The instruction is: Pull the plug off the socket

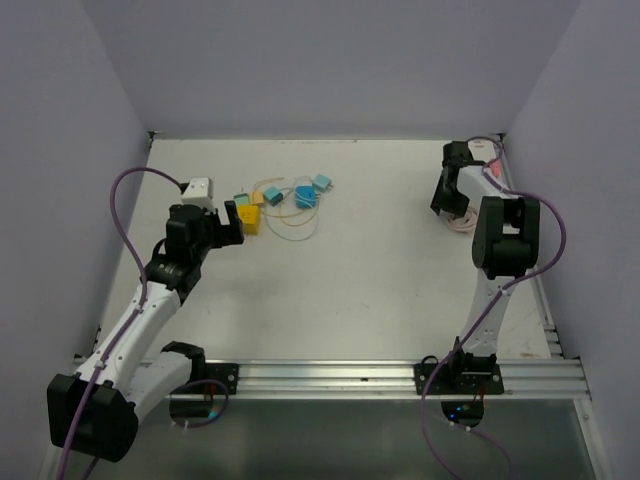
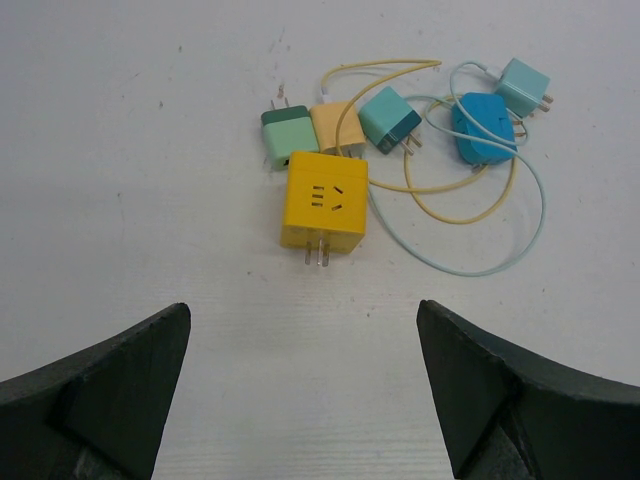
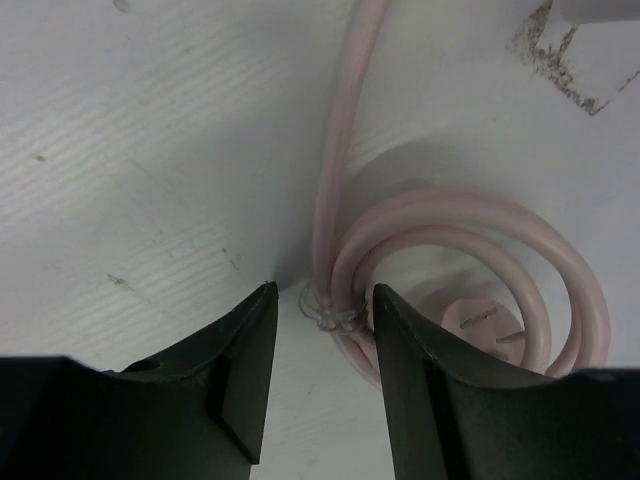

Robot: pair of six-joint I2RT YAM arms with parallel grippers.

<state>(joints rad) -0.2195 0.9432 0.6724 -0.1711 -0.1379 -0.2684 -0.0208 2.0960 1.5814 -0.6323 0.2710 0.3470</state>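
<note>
Jaws spread wide, the left gripper (image 2: 303, 330) hovers just short of the yellow socket cube (image 2: 323, 198); well right of it, the right gripper (image 3: 320, 310) straddles a coiled pink cable (image 3: 440, 215), jaws slightly parted.

We can read no text, label, brand, number or sign in any view. The yellow cube-shaped plastic socket adapter (image 2: 323, 200) shows us only dark slot openings on its top face, with no lettering we can make out. The faces we see of the dark green plastic charger (image 2: 288, 135), tan plastic charger (image 2: 335, 125), teal plastic charger (image 2: 390, 115) and bright blue plastic charger (image 2: 483, 127) look plain to us. The coiled pale pink rubber cable (image 3: 470, 250) shows no print, and the white box-shaped module (image 1: 198, 189) in the top view is too small for us to read.
</note>
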